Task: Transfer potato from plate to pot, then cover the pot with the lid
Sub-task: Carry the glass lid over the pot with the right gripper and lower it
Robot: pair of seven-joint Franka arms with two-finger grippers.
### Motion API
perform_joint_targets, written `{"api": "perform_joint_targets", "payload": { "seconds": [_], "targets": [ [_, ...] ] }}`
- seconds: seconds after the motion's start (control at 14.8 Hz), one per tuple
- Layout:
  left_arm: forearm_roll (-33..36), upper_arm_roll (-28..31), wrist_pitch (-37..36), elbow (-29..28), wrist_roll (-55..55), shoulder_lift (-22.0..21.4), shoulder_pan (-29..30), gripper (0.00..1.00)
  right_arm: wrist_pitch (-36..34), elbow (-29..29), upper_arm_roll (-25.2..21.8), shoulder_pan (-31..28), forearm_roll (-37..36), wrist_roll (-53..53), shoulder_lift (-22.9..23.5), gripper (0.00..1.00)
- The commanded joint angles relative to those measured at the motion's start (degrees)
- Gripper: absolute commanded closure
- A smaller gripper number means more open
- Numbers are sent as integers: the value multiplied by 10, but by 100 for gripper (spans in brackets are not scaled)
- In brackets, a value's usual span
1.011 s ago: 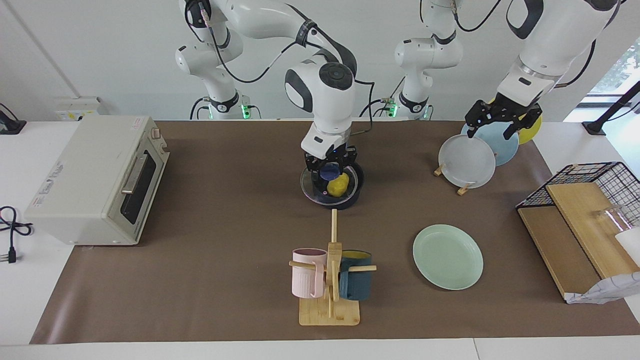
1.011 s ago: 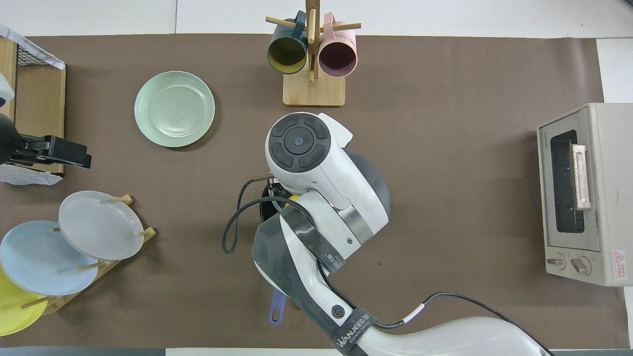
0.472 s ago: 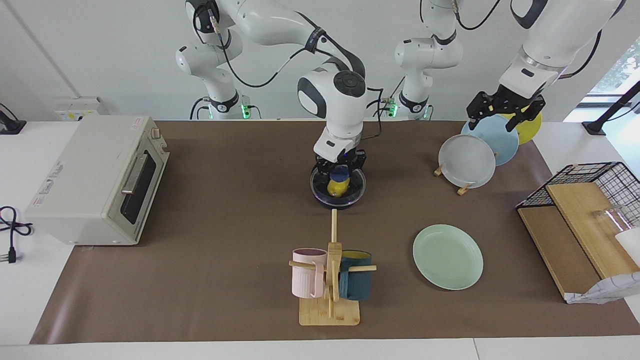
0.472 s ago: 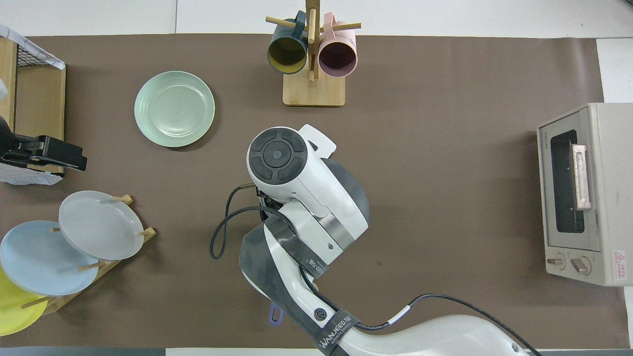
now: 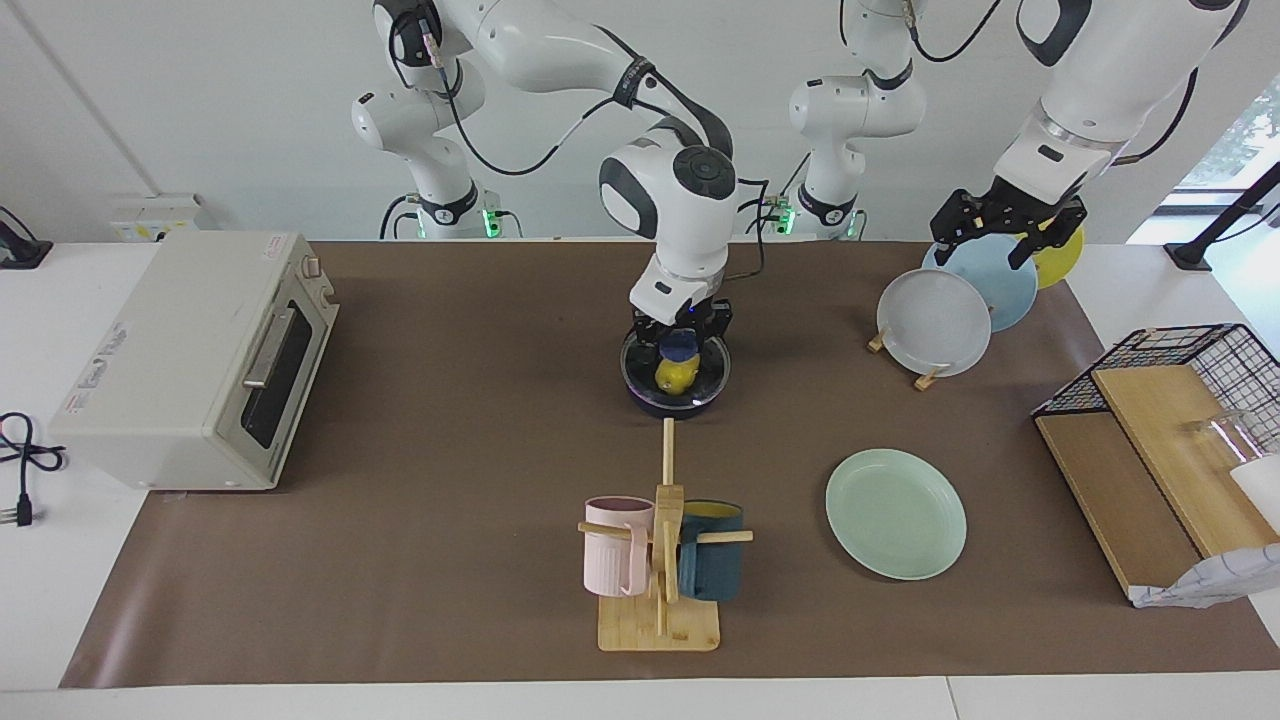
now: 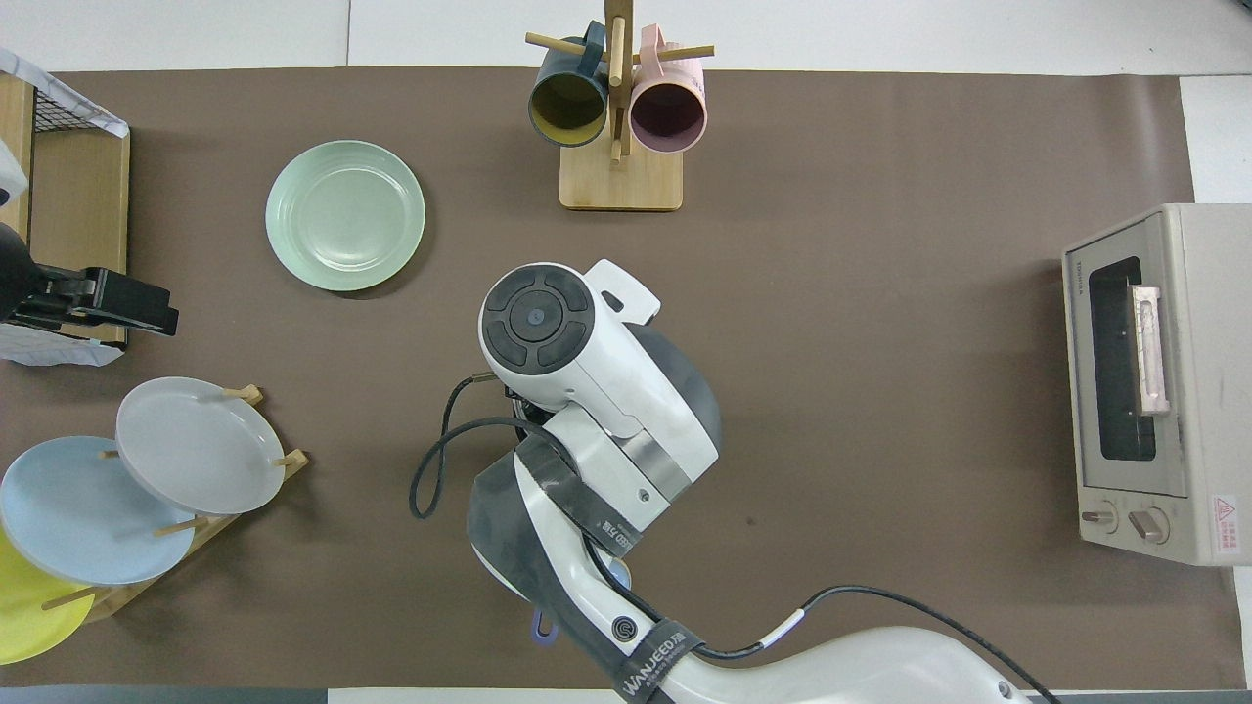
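2 arms show in the facing view, above a brown mat on a white surface. Mid-mat sits the pot (image 5: 675, 375), the clear lid (image 5: 690, 385) resting on its rim, the yellow potato (image 5: 674, 373) visible through the glass. Straight above it, the right tool (image 5: 680, 340) is clenched on the lid's blue knob (image 5: 681, 347). The mint-green plate (image 5: 896, 513) lies bare, farther from the robots than the pot and toward the left arm's end. Open mat lies between pot and plate, and more between the pot and the toaster oven (image 5: 195, 355) at the right arm's end. A mug stand (image 5: 660, 560) is farther out than the pot, near the mat's edge. The left tool (image 5: 1005, 225) hangs released, holding nothing, over the plate rack (image 5: 950, 310) of 3 upright plates.

1 second ago the lid was tilted and off-centre over the pot; it is now level and seated. The left tool has risen slightly.

From overhead, the right arm's wrist hides pot, lid and potato; only the handle tip (image 6: 544, 626) peeks out beside the arm. The plate (image 6: 345, 215) is well clear of it. The left tool (image 6: 117, 303) is a dark shape at the left arm's end, by a wire basket (image 6: 68, 108).
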Motion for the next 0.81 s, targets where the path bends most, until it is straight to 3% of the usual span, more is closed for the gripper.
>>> {"api": "perform_joint_targets", "payload": {
  "seconds": [0.0,0.74],
  "targets": [
    [9,1,-6,2,1,-6,-4,0,-9,-12,1,11,1,24,-12,100],
    [9,0,-2,-6,0,-9,0,0,-47,-18,3,9,1,49,-19,100]
  ]
}}
